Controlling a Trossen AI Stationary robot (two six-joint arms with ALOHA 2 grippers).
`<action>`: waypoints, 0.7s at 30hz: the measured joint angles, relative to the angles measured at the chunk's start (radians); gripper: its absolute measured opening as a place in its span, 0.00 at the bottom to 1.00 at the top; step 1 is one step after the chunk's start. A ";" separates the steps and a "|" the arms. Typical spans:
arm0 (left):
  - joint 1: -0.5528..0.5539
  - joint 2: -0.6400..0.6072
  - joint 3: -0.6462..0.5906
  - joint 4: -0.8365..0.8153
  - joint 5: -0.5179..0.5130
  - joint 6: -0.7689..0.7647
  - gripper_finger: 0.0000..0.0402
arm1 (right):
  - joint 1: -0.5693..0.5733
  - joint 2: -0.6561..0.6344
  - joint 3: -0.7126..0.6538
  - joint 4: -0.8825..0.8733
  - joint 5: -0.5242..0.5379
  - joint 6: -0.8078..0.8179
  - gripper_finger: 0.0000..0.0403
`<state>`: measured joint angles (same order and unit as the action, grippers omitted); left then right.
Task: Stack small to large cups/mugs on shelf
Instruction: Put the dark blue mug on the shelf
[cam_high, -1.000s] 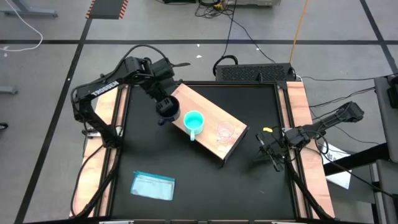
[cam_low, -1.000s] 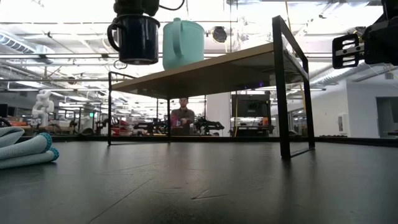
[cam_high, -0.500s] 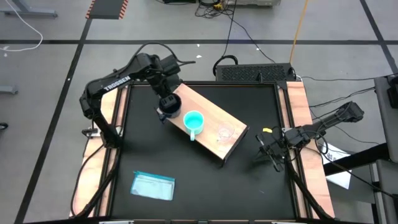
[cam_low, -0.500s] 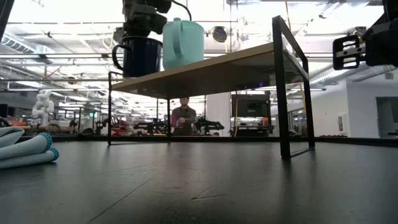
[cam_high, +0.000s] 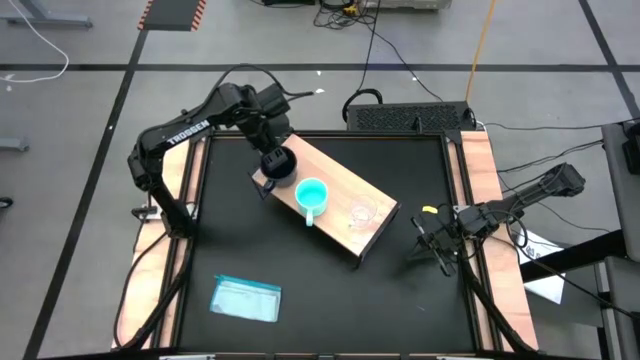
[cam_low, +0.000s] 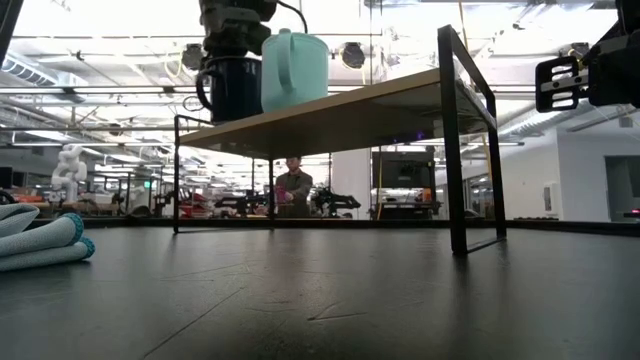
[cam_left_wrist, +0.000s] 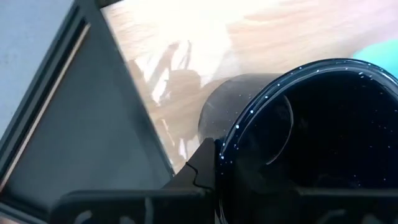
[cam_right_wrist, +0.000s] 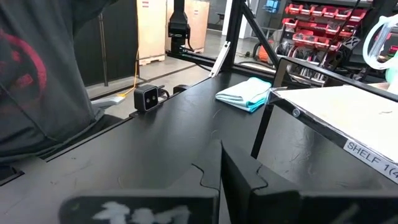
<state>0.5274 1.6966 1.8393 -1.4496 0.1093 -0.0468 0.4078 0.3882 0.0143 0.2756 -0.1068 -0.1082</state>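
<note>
Gripping the dark navy mug (cam_high: 279, 161) by its rim at the shelf (cam_high: 340, 175)'s left end, the left gripper (cam_high: 272, 157) is holding rigid, probably heavy, slippery ware; the right gripper (cam_high: 441, 243) is waiting closed, empty, at the table's right edge.

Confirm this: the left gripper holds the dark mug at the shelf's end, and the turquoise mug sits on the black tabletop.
Wrong on the turquoise mug: the high view shows it on the shelf. The left gripper does hold the dark mug at the shelf's end.
</note>
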 joint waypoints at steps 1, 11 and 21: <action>0.001 0.000 0.000 0.000 -0.001 -0.012 0.04 | 0.000 0.000 0.000 0.000 0.000 0.002 0.00; -0.004 0.000 0.000 -0.001 -0.005 -0.091 0.04 | 0.000 0.000 0.000 0.000 -0.003 0.004 0.00; -0.007 -0.001 -0.007 -0.018 -0.023 -0.137 0.04 | 0.000 0.000 0.000 -0.002 -0.004 0.017 0.00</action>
<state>0.5209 1.6961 1.8320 -1.4676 0.0860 -0.1836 0.4078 0.3882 0.0141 0.2733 -0.1108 -0.0914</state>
